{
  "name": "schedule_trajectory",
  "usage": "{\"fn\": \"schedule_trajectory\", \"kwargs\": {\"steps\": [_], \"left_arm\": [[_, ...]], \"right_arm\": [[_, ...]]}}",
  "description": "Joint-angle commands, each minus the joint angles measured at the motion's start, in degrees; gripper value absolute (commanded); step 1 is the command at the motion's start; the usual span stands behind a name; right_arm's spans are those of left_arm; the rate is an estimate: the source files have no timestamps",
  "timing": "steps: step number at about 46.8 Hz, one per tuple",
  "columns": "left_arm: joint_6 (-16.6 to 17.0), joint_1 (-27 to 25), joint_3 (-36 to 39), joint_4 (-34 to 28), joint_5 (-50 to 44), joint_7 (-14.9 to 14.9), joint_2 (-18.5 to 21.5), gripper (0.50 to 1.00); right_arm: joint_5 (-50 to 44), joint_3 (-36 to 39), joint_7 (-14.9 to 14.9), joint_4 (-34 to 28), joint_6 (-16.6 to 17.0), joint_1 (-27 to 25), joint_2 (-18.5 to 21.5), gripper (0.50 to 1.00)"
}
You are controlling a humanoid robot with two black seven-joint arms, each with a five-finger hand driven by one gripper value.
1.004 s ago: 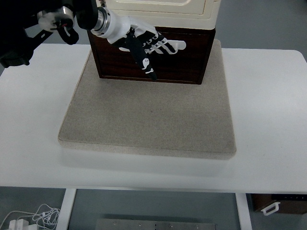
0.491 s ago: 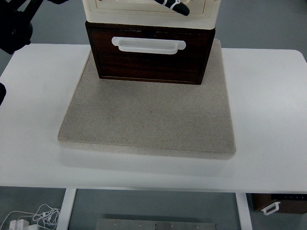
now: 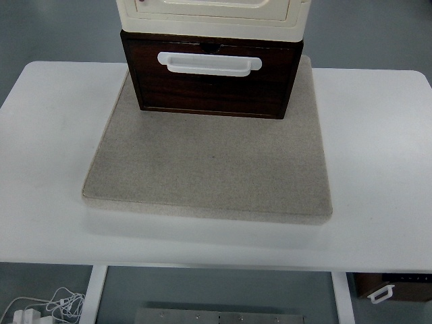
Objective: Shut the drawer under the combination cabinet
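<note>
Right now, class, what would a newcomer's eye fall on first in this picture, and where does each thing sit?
First, the dark brown wooden drawer with its white plastic bar handle, at top centre under the cream plastic cabinet. Next, the square grey-beige felt mat it stands on, spread over the middle of the white table. No robot hand shows.

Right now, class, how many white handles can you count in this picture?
2: one handle on the dark drawer; another under the table, bottom right. Others may be hidden.
</note>
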Motion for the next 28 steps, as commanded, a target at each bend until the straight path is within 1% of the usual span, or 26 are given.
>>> {"fn": "schedule_trajectory", "kwargs": {"steps": [1, 5, 11, 14, 17, 21, 24, 28], "left_arm": [[-0.01, -0.09, -1.21, 3.01, -2.12, -0.46, 1.53, 0.996], [-0.01, -0.27, -1.74, 6.52, -3.70, -1.16, 3.29, 0.996], [-0.01, -1.06, -1.83, 11.88, -8.53, -1.86, 5.57, 0.996], [1.59, -1.94, -1.39, 14.87, -10.38, -1.86, 6.45, 0.999], [2.47, -2.55, -1.13, 17.86, -10.83, -1.86, 7.07, 0.996], [2.65, -2.99, -1.13, 21.90, -10.91, -1.86, 7.25, 0.996], [2.82, -2.99, -0.95, 23.84, -10.83, -1.86, 7.25, 0.996], [5.19, -2.29, -0.78, 25.42, -10.74, -1.78, 7.33, 0.996]], "right_arm": [[-0.26, -0.15, 0.00, 0.10, 0.16, -0.22, 0.00, 0.952], [-0.35, 0.12, 0.00, 0.01, 0.08, -0.13, 0.00, 0.952], [-0.17, -0.06, 0.00, -0.08, -0.01, 0.13, 0.00, 0.952], [-0.17, -0.23, 0.00, -0.08, -0.01, 0.04, 0.00, 0.952], [-0.17, -0.23, 0.00, -0.08, -0.01, -0.04, 0.00, 0.952], [-0.17, -0.06, 0.00, -0.08, 0.08, -0.04, 0.00, 0.952], [-0.26, -0.23, 0.00, -0.08, -0.01, 0.04, 0.00, 0.952], [-0.26, -0.23, 0.00, -0.08, -0.01, 0.04, 0.00, 0.952]]}}
